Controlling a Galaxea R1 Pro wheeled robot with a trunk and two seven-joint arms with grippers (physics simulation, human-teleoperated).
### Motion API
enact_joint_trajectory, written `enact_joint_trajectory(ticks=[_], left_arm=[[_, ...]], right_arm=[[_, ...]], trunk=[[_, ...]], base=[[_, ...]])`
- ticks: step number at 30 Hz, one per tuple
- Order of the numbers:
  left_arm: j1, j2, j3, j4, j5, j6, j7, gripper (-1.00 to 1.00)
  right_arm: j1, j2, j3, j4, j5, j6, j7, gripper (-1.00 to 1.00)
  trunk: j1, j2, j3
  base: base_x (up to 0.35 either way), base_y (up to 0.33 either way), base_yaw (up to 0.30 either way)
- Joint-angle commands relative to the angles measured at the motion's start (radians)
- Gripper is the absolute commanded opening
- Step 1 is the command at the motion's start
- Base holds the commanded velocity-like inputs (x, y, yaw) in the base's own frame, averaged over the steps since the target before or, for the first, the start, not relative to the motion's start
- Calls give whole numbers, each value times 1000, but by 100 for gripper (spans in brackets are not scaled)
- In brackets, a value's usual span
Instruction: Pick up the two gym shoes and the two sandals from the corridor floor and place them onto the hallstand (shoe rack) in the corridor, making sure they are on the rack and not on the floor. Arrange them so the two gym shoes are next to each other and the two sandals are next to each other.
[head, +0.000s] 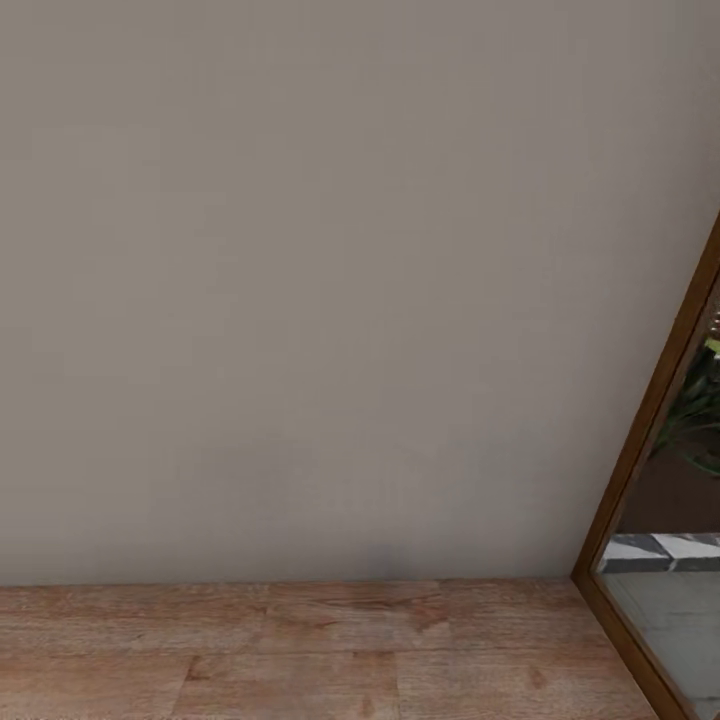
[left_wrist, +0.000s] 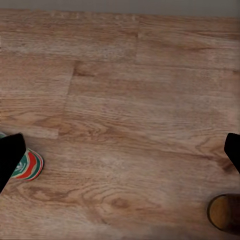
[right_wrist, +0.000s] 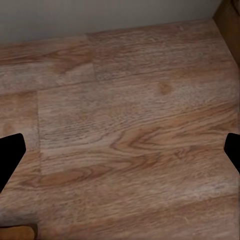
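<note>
In the left wrist view the toe of one gym shoe, white with green and orange-red bands, lies on the corridor floor beside one black fingertip. The rounded end of a brown sandal lies near the other fingertip. My left gripper hangs open above bare planks between the two. My right gripper is open too, over bare floor, with a tan-brown sandal edge at the frame corner. The hallstand is out of view.
The head view faces a plain grey wall that meets the wood floor. A wood-framed glass pane meets the wall at the right. A corner of the same frame appears in the right wrist view.
</note>
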Motion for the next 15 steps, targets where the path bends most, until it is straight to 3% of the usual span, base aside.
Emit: enact_joint_trajectory(ticks=[1, 12, 15], left_arm=[[-1, 0, 2, 1, -1, -3, 0, 100], [0, 0, 2, 1, 1, -4, 0, 100], [0, 0, 2, 1, 1, -5, 0, 100]], right_arm=[[0, 0, 2, 1, -10, -4, 0, 100], [0, 0, 2, 1, -10, -4, 0, 100], [0, 0, 2, 1, -10, -4, 0, 100]], trunk=[[0, -1, -1], [0, -1, -1], [0, -1, -1]], base=[[0, -41, 124], [0, -14, 207], [-10, -11, 72]])
